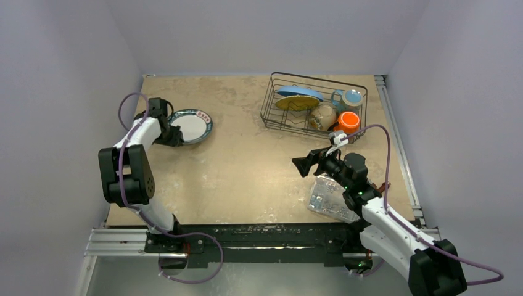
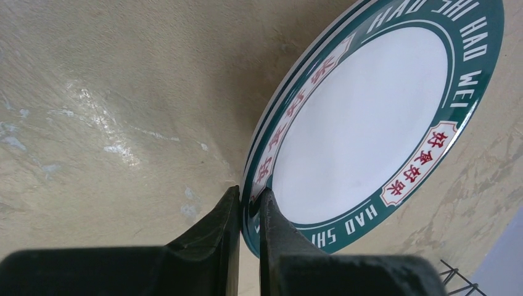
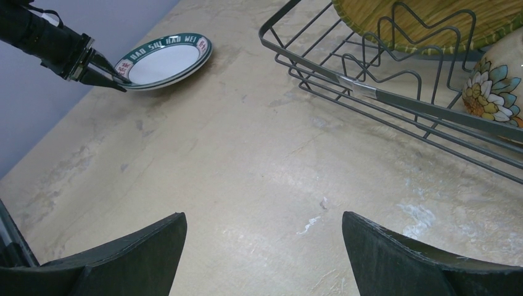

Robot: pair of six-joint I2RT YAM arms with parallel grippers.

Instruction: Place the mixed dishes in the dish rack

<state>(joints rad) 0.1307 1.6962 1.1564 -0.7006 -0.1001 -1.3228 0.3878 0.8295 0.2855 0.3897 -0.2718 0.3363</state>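
Observation:
The white plate with a green patterned rim [image 1: 192, 125] lies at the table's far left. My left gripper [image 1: 175, 135] is shut on its near-left rim; in the left wrist view one of the fingers [image 2: 216, 240] is under the plate's [image 2: 361, 123] rim and the other on top, with the gripped edge slightly raised. The black wire dish rack [image 1: 269, 102] at the far right holds the blue plate [image 1: 300, 93], yellow plate [image 1: 295, 103], bowl [image 1: 323, 116], orange cup [image 1: 349, 121] and light-blue mug [image 1: 352, 98]. My right gripper [image 1: 303, 165] is open and empty over the table, in front of the rack.
A clear plastic box of small parts [image 1: 330, 198] lies under my right forearm near the front right. The right wrist view shows the rack's wire corner [image 3: 370, 92] ahead to the right, with the plate [image 3: 163, 60] and left gripper [image 3: 105, 73] far left.

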